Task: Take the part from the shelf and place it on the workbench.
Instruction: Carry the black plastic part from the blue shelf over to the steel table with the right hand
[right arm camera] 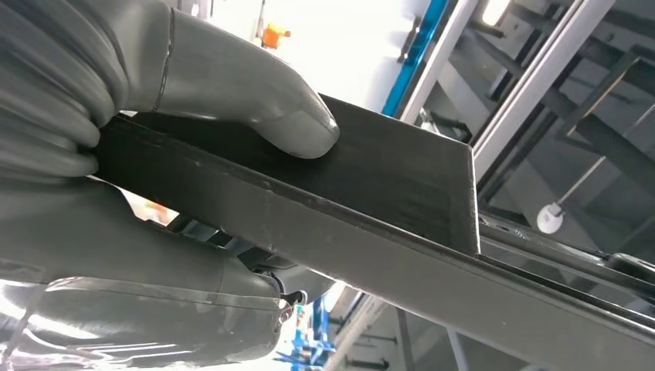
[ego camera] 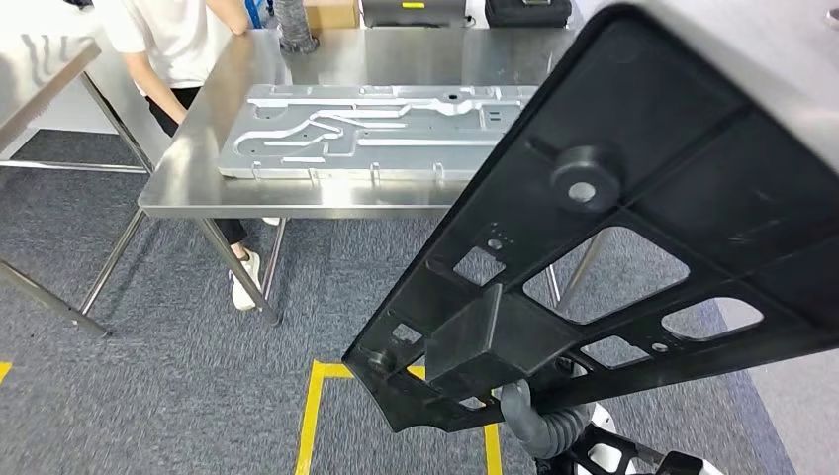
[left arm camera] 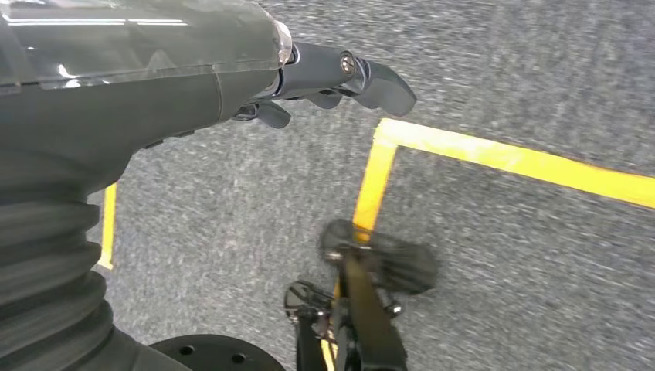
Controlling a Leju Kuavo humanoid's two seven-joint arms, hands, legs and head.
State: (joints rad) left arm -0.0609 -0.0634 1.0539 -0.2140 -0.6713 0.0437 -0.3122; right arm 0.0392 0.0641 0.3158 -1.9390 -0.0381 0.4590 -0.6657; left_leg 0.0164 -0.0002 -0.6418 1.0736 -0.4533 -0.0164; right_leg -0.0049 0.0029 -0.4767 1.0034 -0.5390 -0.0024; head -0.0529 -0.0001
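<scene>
Thumb pressure is applied by the right hand [right arm camera: 154,154] to one face of the part [ego camera: 633,228], a flat black ribbed plate, while the remaining fingers are wrapped against the opposite face; the plate is thus clamped along one edge. From this hold the plate's long axis runs outward and downward, ending at a corner above the grey carpet [ego camera: 198,386] and the yellow floor tape [ego camera: 315,416]. The plate is carried in the air and is not yet over the workbench [ego camera: 188,178].

The workbench lies ahead of the held plate, its near edge beyond the plate's lower corner. A large silver machined panel [ego camera: 376,134] already occupies the middle of the bench, close to that near edge. A person [ego camera: 173,45] sits at the far left corner.

The left hand [left arm camera: 332,77] hangs over the carpet holding nothing, fingers loosely apart.

It is judged that the right arm must be carried forward before the plate can be lowered, and that bare bench beside the panel must be sought.
</scene>
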